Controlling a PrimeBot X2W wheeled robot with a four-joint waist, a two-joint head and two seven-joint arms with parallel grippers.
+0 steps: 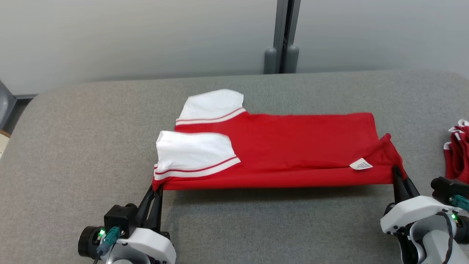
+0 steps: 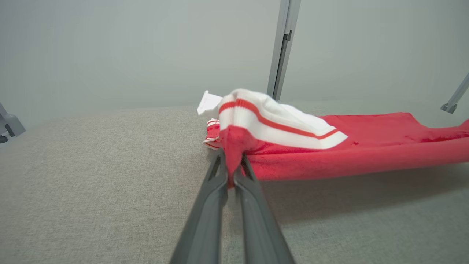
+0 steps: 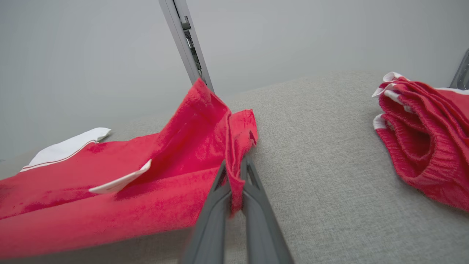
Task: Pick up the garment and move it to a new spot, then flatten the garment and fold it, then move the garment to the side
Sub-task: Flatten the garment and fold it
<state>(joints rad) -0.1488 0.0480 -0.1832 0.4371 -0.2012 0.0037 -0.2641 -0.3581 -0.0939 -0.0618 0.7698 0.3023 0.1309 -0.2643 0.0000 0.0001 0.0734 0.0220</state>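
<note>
Grey padded surface (image 1: pixel 91 146), red garment (image 1: pixel 293 146) strung out mid-fold

So the left gripper (image 1: pixel 157 187) is clenched on the near corner by the white sleeves (image 1: pixel 196 150) and the right gripper (image 1: pixel 397 171) is clenched on the near hem corner. The front edge hangs taut well above the surface while the far half lies flat in the middle. I'd carry both corners over at matching height and pace, tension even, so the fold lands square. Can't tell how many layers each pinch caught, and the pile of red clothes (image 1: pixel 456 150) on the right is cut off by the frame.
</note>
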